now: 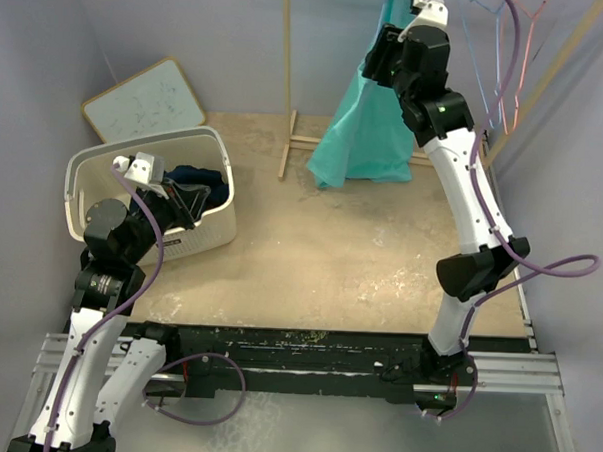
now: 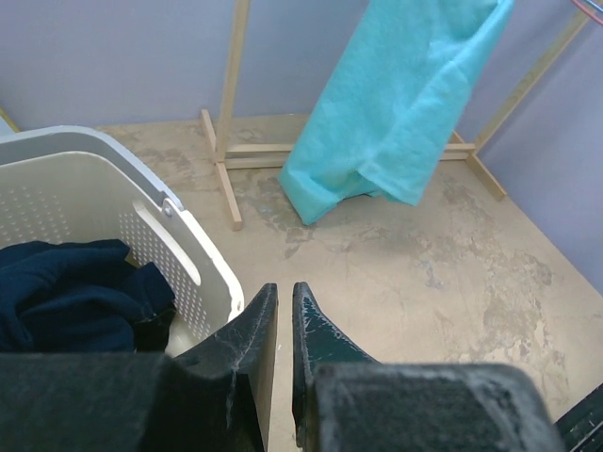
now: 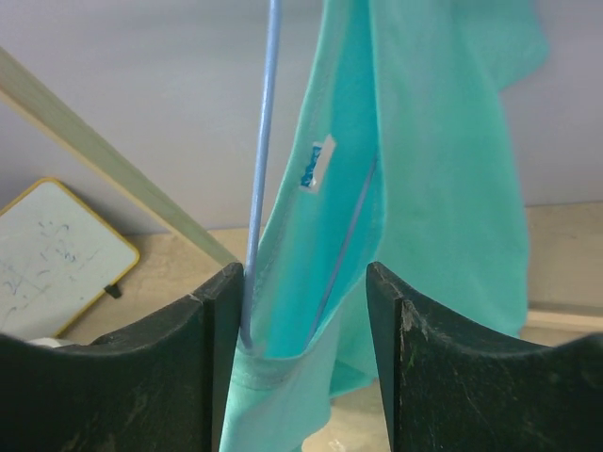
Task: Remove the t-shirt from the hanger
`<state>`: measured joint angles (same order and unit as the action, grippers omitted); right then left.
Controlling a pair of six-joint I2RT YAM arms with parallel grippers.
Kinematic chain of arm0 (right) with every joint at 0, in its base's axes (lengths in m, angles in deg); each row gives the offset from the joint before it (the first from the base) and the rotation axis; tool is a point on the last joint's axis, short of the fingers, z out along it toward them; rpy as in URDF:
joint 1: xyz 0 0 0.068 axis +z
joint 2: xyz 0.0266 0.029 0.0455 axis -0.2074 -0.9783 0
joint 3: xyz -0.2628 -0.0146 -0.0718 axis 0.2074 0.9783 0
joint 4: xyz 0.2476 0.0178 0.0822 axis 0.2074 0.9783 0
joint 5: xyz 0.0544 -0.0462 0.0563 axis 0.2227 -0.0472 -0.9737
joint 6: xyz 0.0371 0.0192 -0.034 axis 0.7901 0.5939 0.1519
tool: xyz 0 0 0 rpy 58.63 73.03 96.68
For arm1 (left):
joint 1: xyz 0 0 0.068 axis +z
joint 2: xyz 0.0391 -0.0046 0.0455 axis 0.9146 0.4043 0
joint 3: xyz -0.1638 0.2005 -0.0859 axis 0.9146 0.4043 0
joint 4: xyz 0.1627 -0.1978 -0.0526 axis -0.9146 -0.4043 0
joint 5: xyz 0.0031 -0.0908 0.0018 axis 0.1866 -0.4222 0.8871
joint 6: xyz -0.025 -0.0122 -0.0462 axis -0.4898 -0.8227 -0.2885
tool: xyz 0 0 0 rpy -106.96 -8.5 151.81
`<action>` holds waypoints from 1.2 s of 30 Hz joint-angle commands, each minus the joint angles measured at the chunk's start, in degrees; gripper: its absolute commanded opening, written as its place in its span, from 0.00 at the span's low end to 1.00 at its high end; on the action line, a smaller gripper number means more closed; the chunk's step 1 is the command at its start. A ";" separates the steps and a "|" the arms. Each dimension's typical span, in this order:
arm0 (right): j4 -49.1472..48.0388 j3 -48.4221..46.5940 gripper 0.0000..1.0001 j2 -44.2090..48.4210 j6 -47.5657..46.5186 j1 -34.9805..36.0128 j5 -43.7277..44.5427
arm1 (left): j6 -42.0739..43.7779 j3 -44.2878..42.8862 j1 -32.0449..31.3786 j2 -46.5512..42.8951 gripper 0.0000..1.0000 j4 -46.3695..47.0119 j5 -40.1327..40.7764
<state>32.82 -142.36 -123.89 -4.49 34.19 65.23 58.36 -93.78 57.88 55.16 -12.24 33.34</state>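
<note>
At upper centre of the overhead frame, the teal t-shirt (image 1: 364, 129) is hung on a blue hanger (image 3: 262, 141), flanked by the spread right gripper (image 3: 303, 311). The left gripper (image 2: 284, 320) is pressed together, empty.

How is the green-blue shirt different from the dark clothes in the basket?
The t-shirt is bright teal; the dark clothes are navy. The t-shirt hangs long from a hanger; the dark clothes lie crumpled in the white basket. The right gripper has open jaws around the t-shirt's edge; nothing grips the dark clothes. Both are soft cloth.
</note>
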 commanded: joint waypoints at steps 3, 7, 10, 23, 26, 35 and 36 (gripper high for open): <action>-2.77 -0.60 0.54 1.61 -0.70 -4.84 -6.04 | -0.12 -0.25 0.39 0.27 0.14 3.08 -1.31; -3.19 -1.89 0.51 0.12 -0.74 -5.46 -8.38 | -0.18 -0.30 0.45 0.31 0.14 2.87 -1.16; -2.66 -3.27 0.43 -1.02 -0.74 -5.75 -8.86 | -0.22 -0.40 0.46 0.50 0.14 2.86 -1.11; -2.89 -2.76 0.00 0.49 -3.48 -6.05 -5.49 | -0.39 -0.36 0.63 0.92 0.15 2.99 -1.81; -2.75 -2.28 0.00 2.08 -4.73 -6.20 -3.08 | -0.39 -0.49 0.63 1.27 0.16 2.93 -2.32; -5.13 -0.72 0.00 4.23 -7.37 -8.15 -8.72 | -0.47 -0.54 0.71 1.17 0.16 3.01 -2.85; -5.12 -1.50 0.00 4.04 -8.03 -8.16 -9.37 | -0.46 -0.55 0.71 1.13 0.16 2.96 -2.85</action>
<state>31.97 -141.62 -122.49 -9.43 26.52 58.61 58.31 -93.78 58.28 56.51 -12.13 31.57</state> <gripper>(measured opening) 0.020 0.153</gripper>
